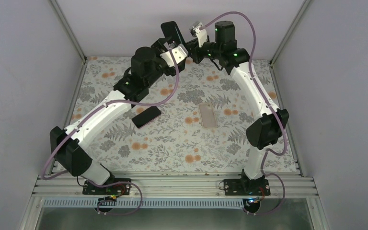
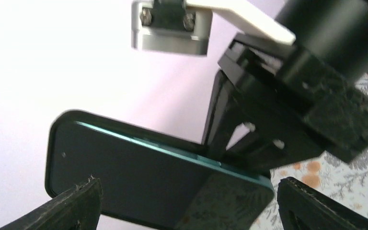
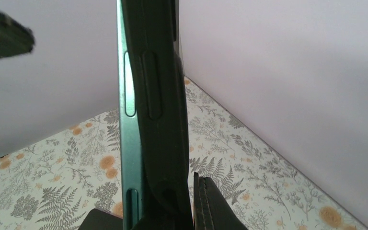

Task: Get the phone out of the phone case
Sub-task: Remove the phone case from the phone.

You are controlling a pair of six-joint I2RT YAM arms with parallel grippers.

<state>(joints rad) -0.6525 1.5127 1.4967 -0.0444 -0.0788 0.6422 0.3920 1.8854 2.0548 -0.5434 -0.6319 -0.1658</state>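
The phone (image 3: 124,143) stands on edge straight out of the right claw (image 3: 158,215). Its teal rim shows on one side and the black phone case (image 3: 160,143) lies along the other. The case bulges off the rim near the claw, so it looks partly peeled.

The long axis runs from between the right claw's fingers out past their tips, and the free end points up and away from the table (image 1: 172,148). The dark glass faces the left claw's camera, and the case back faces the other way.

The right claw is clamped narrow on the near end, with one finger flat against the case. Whether it pinches the case alone or the phone as well cannot be told. The left claw (image 2: 189,191) is spread wide, its fingers (image 2: 76,206) flanking the phone. From the right wrist, one of these fingers sits clearly off the rim.

To finish the step well, the left claw would likely need to close across the phone's bare edges, clear of the case lip. It should then draw along the long axis while the right claw keeps only the case. A sideways pull risks jamming the corners, and the glass may slip.

Well below both claws, a dark slab (image 1: 147,116) and a clear flat piece (image 1: 207,115) lie on the table.
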